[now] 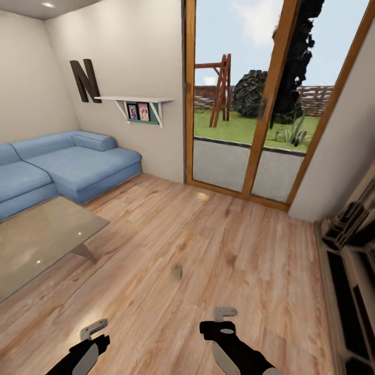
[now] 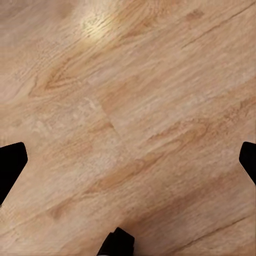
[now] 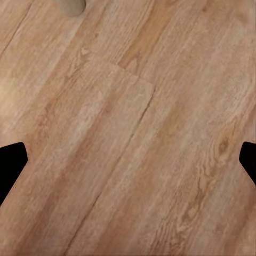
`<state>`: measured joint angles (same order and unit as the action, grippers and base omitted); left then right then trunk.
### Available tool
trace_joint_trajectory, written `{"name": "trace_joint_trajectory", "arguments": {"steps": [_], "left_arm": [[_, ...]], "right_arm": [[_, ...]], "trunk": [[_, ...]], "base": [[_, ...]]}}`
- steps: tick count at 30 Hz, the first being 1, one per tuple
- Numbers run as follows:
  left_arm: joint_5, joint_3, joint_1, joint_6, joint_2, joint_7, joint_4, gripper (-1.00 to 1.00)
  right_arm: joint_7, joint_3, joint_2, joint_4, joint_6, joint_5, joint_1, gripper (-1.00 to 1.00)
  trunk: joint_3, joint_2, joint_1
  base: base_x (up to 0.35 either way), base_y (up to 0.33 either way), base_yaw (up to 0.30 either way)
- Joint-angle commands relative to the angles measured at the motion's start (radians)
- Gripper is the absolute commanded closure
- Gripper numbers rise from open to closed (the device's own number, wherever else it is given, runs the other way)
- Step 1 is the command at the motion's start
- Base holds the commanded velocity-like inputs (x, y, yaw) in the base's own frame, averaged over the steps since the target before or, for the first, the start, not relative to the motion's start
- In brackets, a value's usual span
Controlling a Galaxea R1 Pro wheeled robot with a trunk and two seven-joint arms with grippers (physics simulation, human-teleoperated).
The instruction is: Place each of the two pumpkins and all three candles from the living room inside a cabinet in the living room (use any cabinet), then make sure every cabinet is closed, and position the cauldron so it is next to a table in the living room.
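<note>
One candle (image 1: pixel 177 271), a short tan stub, stands on the wooden floor ahead of me, between and beyond my two grippers. The right wrist view catches a rounded tan edge (image 3: pixel 72 5), probably that candle. My left gripper (image 1: pixel 94 329) hangs low over the floor, open, with only floorboards between its fingers (image 2: pixel 10 165). My right gripper (image 1: pixel 225 314) is likewise open and empty, and its fingertips (image 3: pixel 10 165) are spread wide over bare wood. The glass-topped table (image 1: pixel 41 234) stands at the left. Pumpkins and cauldron are out of view.
A blue corner sofa (image 1: pixel 67 161) sits behind the table against the left wall. Glass patio doors (image 1: pixel 245 104) fill the right part of the far wall. A light-coloured unit with dark interiors (image 1: pixel 349 250) lines the right wall; whether it is the cabinet I cannot tell.
</note>
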<state>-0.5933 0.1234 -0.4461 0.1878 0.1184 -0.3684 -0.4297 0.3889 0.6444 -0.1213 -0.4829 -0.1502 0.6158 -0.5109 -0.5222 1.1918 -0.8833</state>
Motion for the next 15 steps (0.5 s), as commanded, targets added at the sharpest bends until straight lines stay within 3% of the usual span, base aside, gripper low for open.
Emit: {"name": "trace_joint_trajectory", "arguments": {"steps": [1, 6, 15], "left_arm": [[-0.007, 0.017, 0.0, 0.004, 0.001, -0.008, -0.002, -1.0], [-0.006, 0.026, 0.0, 0.004, 0.001, -0.008, 0.0, -1.0], [-0.007, 0.027, 0.0, 0.004, 0.001, -0.007, -0.001, -1.0]], "right_arm": [[0.009, 0.008, 0.002, -0.002, -0.003, 0.006, -0.001, -1.0], [0.008, 0.008, 0.003, 0.0, -0.002, 0.006, -0.001, -1.0], [0.007, 0.008, 0.004, 0.0, -0.001, 0.005, -0.001, -1.0]], "trunk": [[-0.001, 0.001, -0.001], [-0.001, 0.001, -0.001], [-0.001, 0.001, -0.001]], "base": [[0.333, -0.005, 0.121], [0.316, -0.095, 0.037], [0.243, -0.251, 0.002]]}}
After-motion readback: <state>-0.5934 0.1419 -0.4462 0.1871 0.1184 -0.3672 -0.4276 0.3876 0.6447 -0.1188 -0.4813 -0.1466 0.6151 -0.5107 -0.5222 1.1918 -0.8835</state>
